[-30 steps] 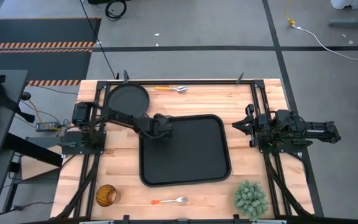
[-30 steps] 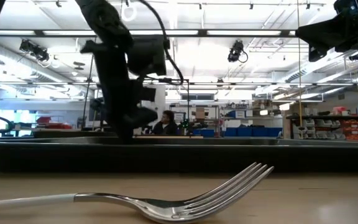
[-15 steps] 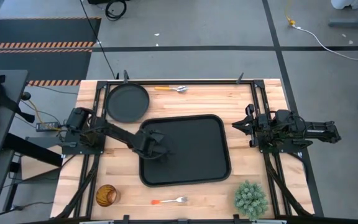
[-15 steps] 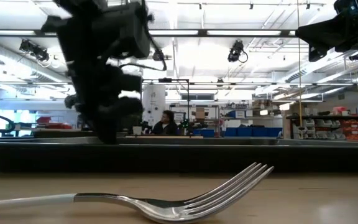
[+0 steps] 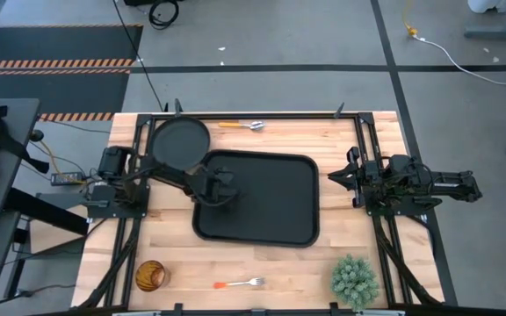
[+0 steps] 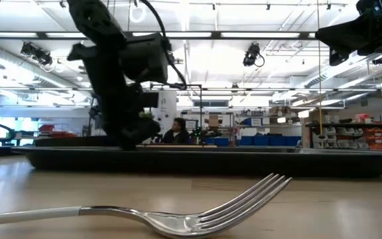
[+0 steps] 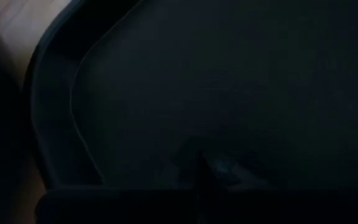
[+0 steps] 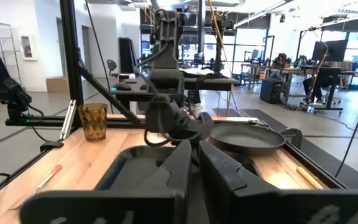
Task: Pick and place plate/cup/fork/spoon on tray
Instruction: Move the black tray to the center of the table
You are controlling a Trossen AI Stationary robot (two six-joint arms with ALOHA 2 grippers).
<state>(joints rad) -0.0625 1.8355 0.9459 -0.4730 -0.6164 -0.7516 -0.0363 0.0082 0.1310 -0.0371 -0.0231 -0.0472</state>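
The black tray (image 5: pixel 271 211) lies flat on the table's middle, its far left corner close to the round black plate (image 5: pixel 181 143). My left gripper (image 5: pixel 220 189) is shut and low over the tray's left part; it also shows in the low view (image 6: pixel 131 133). The spoon (image 5: pixel 240 125) lies at the far edge. The fork (image 5: pixel 240 283) lies at the near edge, close in the low view (image 6: pixel 178 216). The amber cup (image 5: pixel 150 276) stands at the near left. My right gripper (image 5: pixel 345 178) is shut and empty, high at the table's right. My left gripper presses its shut fingertips (image 7: pixel 199 163) down on the tray's floor (image 7: pixel 229 93), close to the tray's left rim (image 7: pixel 55 106). The fingers come from above, slanting in from the table's left. The tray lies flat on the table.
A green spiky plant (image 5: pixel 354 277) stands at the near right corner. Bare wood shows between the tray's near rim and the fork, and to the tray's right. In the right wrist view the cup (image 8: pixel 94 121) and the plate (image 8: pixel 244 138) stand beyond the tray (image 8: pixel 129 165).
My left gripper first went toward the near edge over the tray's left part, then back toward the far edge. With that last move the tray has slid along the table toward the far edge and a little left, up to the plate.
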